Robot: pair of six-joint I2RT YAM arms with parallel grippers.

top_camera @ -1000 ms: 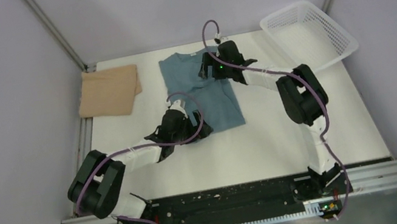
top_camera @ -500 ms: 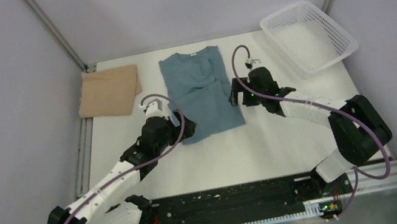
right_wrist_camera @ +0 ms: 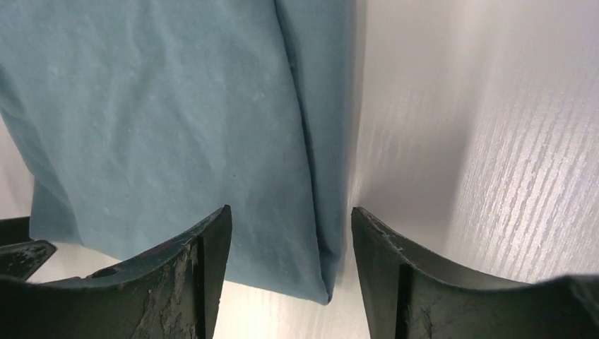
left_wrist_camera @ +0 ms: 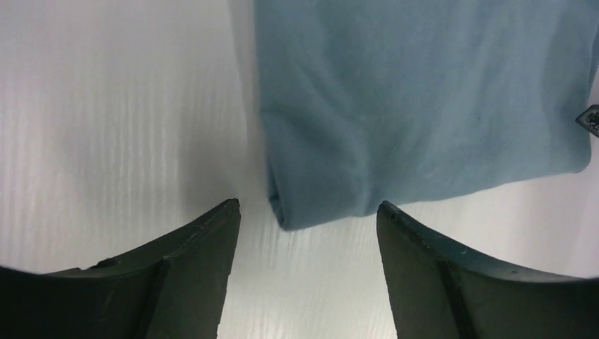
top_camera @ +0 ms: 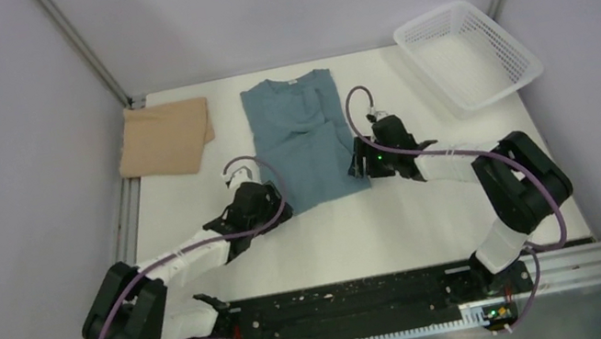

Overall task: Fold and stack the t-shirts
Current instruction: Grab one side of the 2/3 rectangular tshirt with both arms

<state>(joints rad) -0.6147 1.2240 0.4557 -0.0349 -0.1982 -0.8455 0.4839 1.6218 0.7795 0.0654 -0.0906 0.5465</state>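
Observation:
The teal-blue t-shirt [top_camera: 303,141] lies flat on the table, folded lengthwise, with its neck at the far end. The tan t-shirt [top_camera: 165,137] lies folded at the far left. My left gripper [top_camera: 278,211] is open and empty at the teal shirt's near left corner. In the left wrist view the shirt [left_wrist_camera: 417,106] has that corner just ahead of the left gripper [left_wrist_camera: 307,212]. My right gripper [top_camera: 359,162] is open and empty at the near right corner. In the right wrist view the shirt's [right_wrist_camera: 176,120] folded edge runs between the open fingers of the right gripper [right_wrist_camera: 289,215].
A white mesh basket [top_camera: 467,51] stands at the far right corner. White table [top_camera: 399,217] lies in front of the shirt, between the two arms. Grey walls enclose the table on three sides.
My right gripper has moved from the shirt's far right side down to its near right corner. My left gripper has come off the shirt to its near left corner.

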